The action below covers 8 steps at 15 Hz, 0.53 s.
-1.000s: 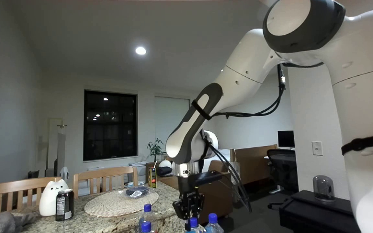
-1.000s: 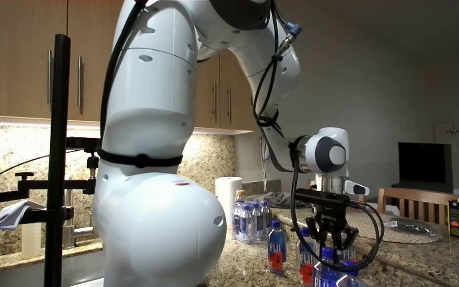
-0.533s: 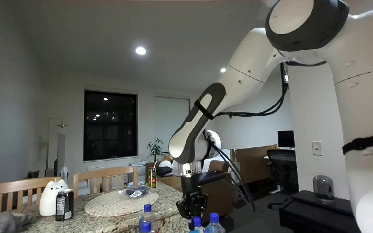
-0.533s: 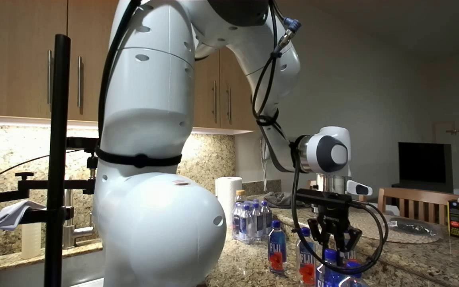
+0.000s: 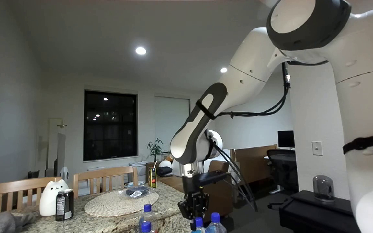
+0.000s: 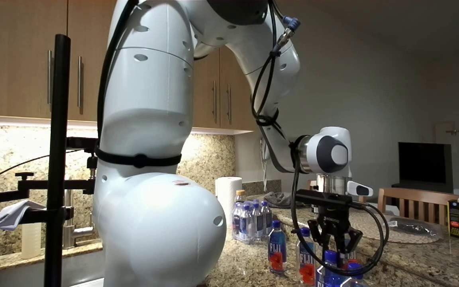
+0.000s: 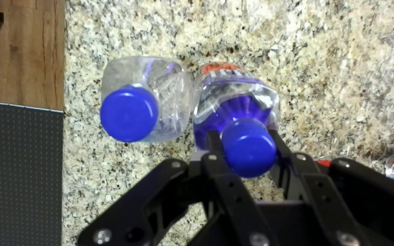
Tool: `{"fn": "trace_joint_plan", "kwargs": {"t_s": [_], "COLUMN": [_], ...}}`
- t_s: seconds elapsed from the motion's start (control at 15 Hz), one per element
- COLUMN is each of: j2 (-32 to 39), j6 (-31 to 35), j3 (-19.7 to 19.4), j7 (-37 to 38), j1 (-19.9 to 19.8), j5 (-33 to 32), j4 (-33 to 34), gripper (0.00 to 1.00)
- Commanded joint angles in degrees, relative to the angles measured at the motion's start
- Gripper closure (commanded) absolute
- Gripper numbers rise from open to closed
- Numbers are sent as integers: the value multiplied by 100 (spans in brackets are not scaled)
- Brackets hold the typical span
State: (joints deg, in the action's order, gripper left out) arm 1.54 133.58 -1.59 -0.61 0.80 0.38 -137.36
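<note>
The gripper point(image 7: 246, 141) is closed around the neck of a water bottle point(image 7: 239, 114), just under its blue cap point(image 7: 249, 148). During the last second, gripper and bottle have shifted a little together, and the neighbouring bottle point(image 7: 162, 99), just beside, seems shifted also. From this I judge that the gripped bottle perhaps pushes its neighbour towards the edge of the stone counter point(image 7: 320, 68), because this neighbour stands between it and the edge. In both exterior views the lower parts of these two are cut off; in an exterior view, a black cable loop point(image 6: 294, 215) also crosses in front. I cannot tell whether the gripped bottle's base touches the counter
</note>
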Motion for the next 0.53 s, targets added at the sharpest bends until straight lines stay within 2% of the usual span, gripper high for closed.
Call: {"fn": "trace_joint_plan", "kwargs": {"t_s": [0.0,0.47], "j2": [-327,-420], "j6": [-123,-116], "j3": [33,41], "j7": [166,127], "j1": [-48,-44], "j5": [-134,-70], "j4": [-173,-249], "gripper": [87,87]}}
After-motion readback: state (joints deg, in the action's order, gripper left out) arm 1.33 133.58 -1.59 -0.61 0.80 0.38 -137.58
